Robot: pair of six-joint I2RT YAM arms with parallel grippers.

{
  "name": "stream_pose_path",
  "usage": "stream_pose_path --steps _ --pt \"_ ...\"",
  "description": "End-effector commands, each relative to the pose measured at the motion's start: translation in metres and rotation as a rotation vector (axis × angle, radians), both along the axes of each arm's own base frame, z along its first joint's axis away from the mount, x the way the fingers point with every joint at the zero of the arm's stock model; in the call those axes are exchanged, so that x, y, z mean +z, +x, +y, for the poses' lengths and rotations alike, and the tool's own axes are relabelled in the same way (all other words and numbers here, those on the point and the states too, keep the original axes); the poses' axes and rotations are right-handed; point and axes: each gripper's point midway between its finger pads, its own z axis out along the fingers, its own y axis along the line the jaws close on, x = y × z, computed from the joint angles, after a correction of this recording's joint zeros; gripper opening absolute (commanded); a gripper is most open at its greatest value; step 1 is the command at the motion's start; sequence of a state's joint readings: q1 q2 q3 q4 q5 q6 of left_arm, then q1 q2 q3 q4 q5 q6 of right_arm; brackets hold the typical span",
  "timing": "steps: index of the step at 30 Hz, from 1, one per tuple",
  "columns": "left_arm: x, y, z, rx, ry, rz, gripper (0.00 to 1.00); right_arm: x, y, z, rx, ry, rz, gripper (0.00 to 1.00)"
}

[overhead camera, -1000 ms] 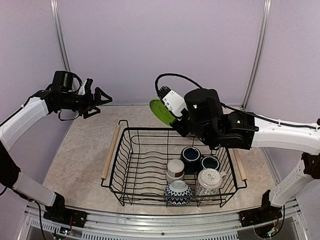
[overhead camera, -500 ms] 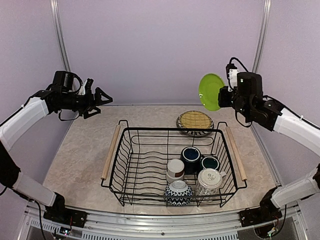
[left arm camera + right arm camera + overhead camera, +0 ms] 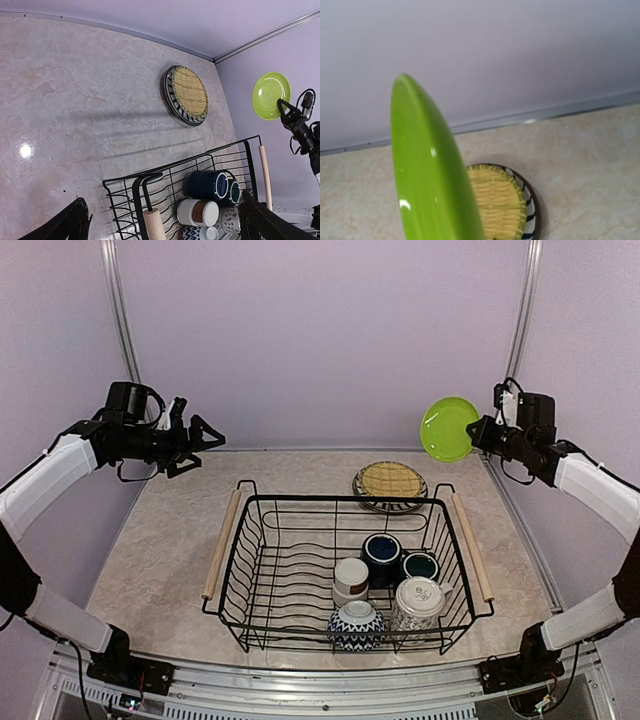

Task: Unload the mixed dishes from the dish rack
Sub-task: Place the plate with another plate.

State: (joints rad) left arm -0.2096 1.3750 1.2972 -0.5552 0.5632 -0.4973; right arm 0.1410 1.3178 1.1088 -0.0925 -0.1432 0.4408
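Note:
My right gripper point(image 3: 481, 433) is shut on the rim of the lime-green plate point(image 3: 449, 428), holding it on edge in the air at the far right, above the table. The plate fills part of the right wrist view point(image 3: 427, 165) and hides the fingers there. The black wire dish rack point(image 3: 340, 499) holds a dark blue mug point(image 3: 382, 550), a teal mug point(image 3: 420, 566), a white cup point(image 3: 350, 578), a patterned cup point(image 3: 418, 602) and a blue-white bowl point(image 3: 357, 625). My left gripper point(image 3: 205, 442) hangs open and empty, high at the far left.
Behind the rack, the woven yellow plate point(image 3: 390, 478) lies stacked on the striped plate point(image 3: 172, 106) on the table. Wooden handles point(image 3: 221, 543) run along the rack's short sides. Purple walls close in at the back and both sides.
The right arm has swung from above the rack's back edge out to the far right, carrying the green plate. The left arm has not moved.

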Motion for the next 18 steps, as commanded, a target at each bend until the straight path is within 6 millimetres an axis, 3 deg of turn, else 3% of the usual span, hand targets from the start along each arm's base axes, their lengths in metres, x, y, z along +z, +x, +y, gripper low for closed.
stream_pose_path --steps 1,11,18 --pt "0.005 0.003 -0.001 -0.006 0.012 -0.016 0.99 -0.018 0.020 0.009 0.086 0.063 0.017 0.00" --pt "0.001 0.005 0.000 -0.005 0.018 -0.003 0.99 -0.089 0.079 0.043 0.252 0.152 0.193 0.00" --pt "-0.002 0.007 0.000 -0.006 0.014 0.007 0.99 -0.141 0.094 0.070 0.422 0.207 0.318 0.00"
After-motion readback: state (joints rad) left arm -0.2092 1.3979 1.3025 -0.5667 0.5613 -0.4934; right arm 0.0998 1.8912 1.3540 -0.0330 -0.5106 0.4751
